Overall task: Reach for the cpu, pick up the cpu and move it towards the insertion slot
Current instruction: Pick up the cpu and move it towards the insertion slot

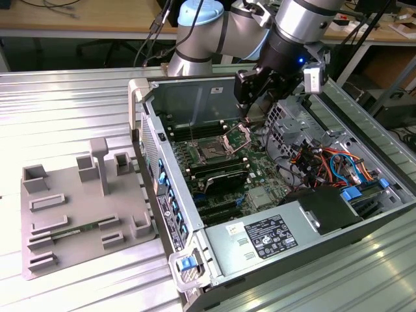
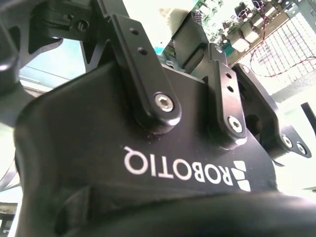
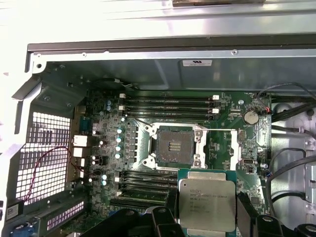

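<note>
The tool (image 3: 207,210) grips the cpu (image 3: 207,205) between its dark fingers (image 3: 244,210), holding it flat inside the open computer case (image 1: 214,250). The insertion slot (image 3: 173,145) lies just beyond the tool on the green motherboard (image 3: 227,148), bracket raised, dark socket exposed.

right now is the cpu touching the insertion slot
Apart. In the first wrist view the cpu sits between the gripper fingers, with green board showing between its edge and the insertion slot.
</note>
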`<state>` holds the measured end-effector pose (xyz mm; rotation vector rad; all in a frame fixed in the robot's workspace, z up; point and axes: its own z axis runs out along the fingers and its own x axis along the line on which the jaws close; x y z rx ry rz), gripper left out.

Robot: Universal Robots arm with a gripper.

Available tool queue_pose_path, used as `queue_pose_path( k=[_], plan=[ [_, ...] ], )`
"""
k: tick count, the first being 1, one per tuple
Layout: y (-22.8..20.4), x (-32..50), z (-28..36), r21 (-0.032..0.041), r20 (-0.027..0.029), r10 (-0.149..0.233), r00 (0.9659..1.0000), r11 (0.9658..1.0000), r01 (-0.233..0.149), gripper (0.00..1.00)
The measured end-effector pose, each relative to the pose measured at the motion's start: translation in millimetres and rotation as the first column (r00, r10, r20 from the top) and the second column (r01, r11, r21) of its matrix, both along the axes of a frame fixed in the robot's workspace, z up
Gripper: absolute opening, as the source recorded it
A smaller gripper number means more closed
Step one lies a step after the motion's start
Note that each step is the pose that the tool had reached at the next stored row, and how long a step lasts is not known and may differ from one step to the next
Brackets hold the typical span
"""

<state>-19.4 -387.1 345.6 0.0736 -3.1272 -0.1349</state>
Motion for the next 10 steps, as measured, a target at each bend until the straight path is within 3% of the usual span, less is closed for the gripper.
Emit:
queue_pose_path(
  k=[10],
  plan=[
    [2.4,0.3,-1.4,0.0000,-0.0001,0.000,1.0000,1.0000,0.000,0.55]
  ],
)
